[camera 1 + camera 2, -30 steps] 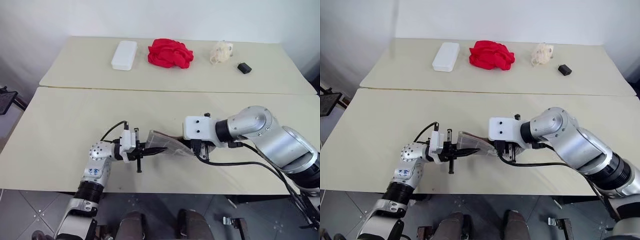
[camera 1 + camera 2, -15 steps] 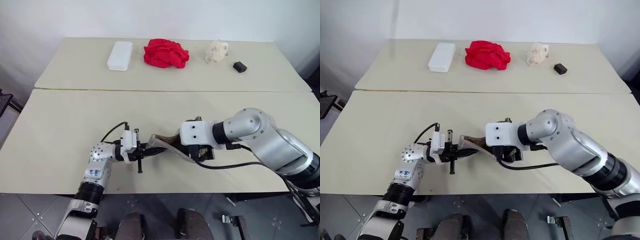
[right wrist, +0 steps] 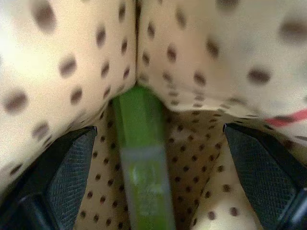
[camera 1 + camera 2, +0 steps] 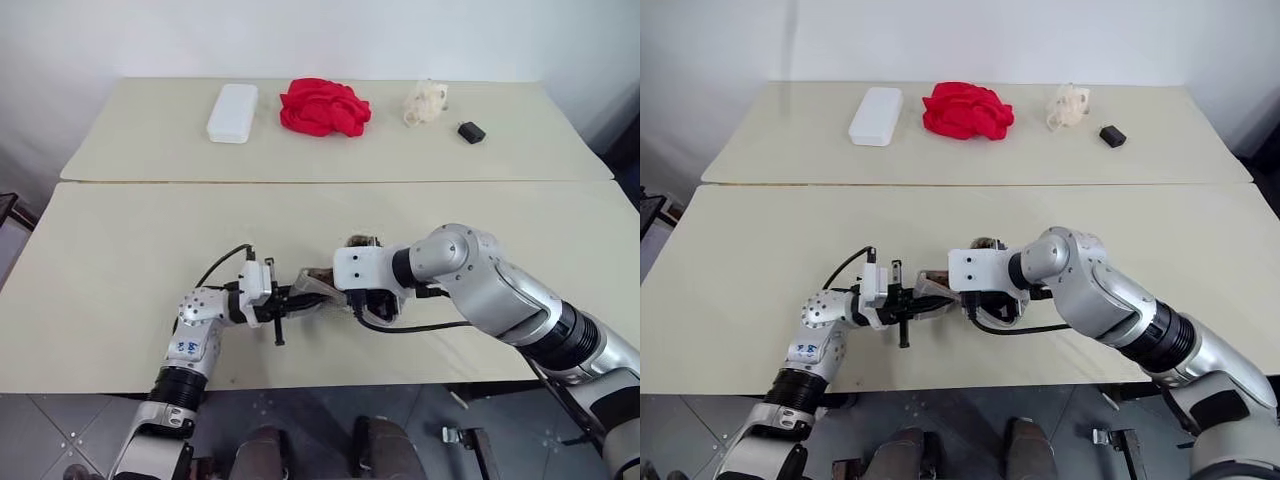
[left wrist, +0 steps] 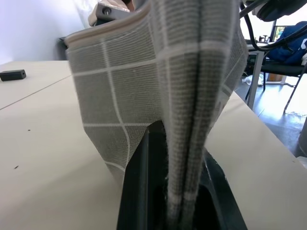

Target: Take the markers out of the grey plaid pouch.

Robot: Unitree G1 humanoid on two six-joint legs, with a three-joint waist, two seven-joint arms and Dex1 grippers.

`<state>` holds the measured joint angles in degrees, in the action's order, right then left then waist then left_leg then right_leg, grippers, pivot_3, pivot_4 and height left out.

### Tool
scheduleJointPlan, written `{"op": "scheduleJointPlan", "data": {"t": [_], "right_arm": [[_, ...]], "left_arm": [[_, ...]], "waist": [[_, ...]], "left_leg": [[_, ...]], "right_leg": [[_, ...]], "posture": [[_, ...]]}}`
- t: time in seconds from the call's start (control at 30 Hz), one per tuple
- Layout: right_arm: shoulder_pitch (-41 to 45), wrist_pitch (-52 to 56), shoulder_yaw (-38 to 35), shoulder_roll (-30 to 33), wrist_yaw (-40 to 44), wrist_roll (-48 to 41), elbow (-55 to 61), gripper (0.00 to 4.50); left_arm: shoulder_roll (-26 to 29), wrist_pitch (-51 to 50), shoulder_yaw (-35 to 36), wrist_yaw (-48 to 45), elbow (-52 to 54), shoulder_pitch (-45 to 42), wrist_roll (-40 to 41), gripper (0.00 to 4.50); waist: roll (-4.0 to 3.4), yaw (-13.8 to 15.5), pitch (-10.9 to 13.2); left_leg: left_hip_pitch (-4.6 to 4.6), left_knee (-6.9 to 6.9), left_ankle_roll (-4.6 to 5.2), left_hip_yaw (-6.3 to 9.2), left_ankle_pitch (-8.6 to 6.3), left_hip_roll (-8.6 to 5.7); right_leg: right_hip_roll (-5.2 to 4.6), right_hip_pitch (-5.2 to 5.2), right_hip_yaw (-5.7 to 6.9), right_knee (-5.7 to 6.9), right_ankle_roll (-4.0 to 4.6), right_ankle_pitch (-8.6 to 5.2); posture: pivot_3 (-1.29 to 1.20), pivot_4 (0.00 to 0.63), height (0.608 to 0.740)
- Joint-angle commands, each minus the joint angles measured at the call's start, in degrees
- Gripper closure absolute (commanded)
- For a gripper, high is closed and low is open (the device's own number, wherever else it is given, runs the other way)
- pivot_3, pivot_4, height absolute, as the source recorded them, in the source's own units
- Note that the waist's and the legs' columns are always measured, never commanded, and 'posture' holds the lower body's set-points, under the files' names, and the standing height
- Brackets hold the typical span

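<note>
So the right gripper (image 3: 158,143) has just popped its jaws wide and dipped into the grey plaid pouch (image 5: 158,86), straddling a green marker (image 3: 144,163). The left gripper (image 4: 290,300) pinches the pouch's edge above the near table (image 4: 120,260). Grab's probably next.

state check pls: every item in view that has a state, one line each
grey plaid pouch: pinched at one end, held up off the near table, mouth open.
left gripper: shut on the pouch's end.
right gripper: open, fingers inside the dotted lining.
green marker: still inside, between the right fingers, not gripped.
white case: closed, flat on the far table.
red cloth: crumpled, beside the case.
</note>
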<state>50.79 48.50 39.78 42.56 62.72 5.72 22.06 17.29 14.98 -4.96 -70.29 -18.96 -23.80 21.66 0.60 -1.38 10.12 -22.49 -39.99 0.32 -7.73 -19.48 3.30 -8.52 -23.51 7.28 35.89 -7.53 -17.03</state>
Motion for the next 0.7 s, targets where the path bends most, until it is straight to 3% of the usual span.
{"op": "scheduleJointPlan", "data": {"t": [0.03, 0.43, 0.53, 0.7], "right_arm": [[-0.3, -1.47, 3.12, 3.4, 3.49, 3.0, -2.72, 0.04], [-1.19, -5.1, 5.8, 0.83, 4.99, 10.11, -8.78, 0.04], [-1.69, -5.77, 6.48, 0.39, 6.29, 11.15, -10.26, 0.68], [-2.62, -6.33, 4.98, -0.31, 6.5, 11.48, -9.16, 2.33]], "left_arm": [[-0.49, 0.82, -0.23, -1.01, 0.74, -0.22, 0.37, 4.5], [-0.77, 0.73, 0.22, -0.45, 0.55, -0.13, 0.19, 4.5], [-0.86, 0.62, 0.18, -0.38, 0.55, -0.21, 0.13, 4.5], [-0.79, 0.48, 0.33, -0.31, 0.78, -0.11, 0.16, 4.5]], "waist": [[0.0, 0.07, 0.0], [0.01, -0.19, -0.03], [0.02, -0.14, -0.07], [0.1, -0.07, -0.12]], "left_leg": [[0.0, 0.0, 0.0, 0.0, 0.0, -0.02], [0.09, -0.01, 0.0, 0.0, 0.0, 0.0], [0.13, -0.01, 0.0, -0.01, 0.0, 0.0], [0.14, -0.04, 0.0, 0.01, 0.0, 0.0]], "right_leg": [[-0.01, 0.0, 0.0, 0.0, 0.0, 0.0], [-0.01, 0.08, -0.01, 0.01, 0.0, 0.0], [-0.01, 0.1, -0.01, 0.02, 0.0, 0.0], [-0.01, 0.15, -0.01, 0.02, 0.0, 0.0]], "posture": [[0.0, 0.15, 0.74], [0.0, 0.15, 0.74], [0.0, 0.15, 0.74], [0.0, 0.15, 0.74]]}}
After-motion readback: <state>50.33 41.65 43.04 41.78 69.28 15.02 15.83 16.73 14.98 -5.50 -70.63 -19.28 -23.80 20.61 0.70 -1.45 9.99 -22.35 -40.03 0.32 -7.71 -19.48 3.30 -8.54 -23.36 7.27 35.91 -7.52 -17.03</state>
